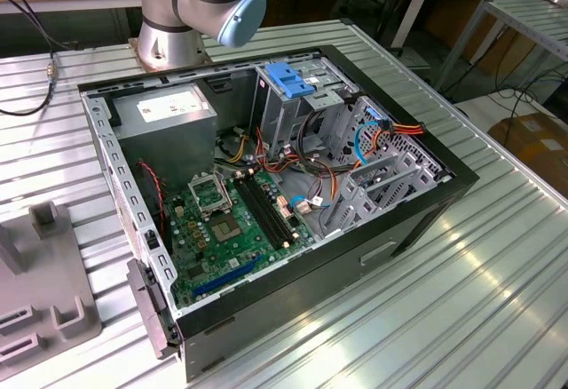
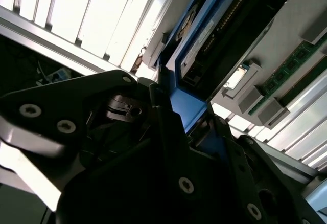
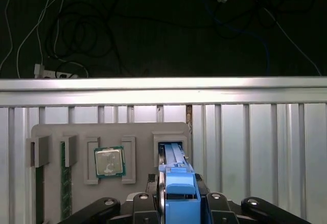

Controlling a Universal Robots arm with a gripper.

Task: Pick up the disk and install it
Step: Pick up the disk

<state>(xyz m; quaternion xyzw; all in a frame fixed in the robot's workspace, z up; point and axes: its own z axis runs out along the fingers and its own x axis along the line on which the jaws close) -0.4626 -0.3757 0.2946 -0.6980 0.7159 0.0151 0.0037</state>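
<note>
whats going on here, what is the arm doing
The robot arm's gripper is closed on the disk, gripping it by its blue rail. The disk stands on edge at a slot of the grey tray, next to a processor chip. The open computer case sits beside the tray, and the disk is not in it yet.

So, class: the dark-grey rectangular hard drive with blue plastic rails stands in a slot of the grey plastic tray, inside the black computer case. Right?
Not quite. The first wrist view shows the disk standing in the grey tray, but that tray lies on the ribbed metal table, not inside the case.
</note>
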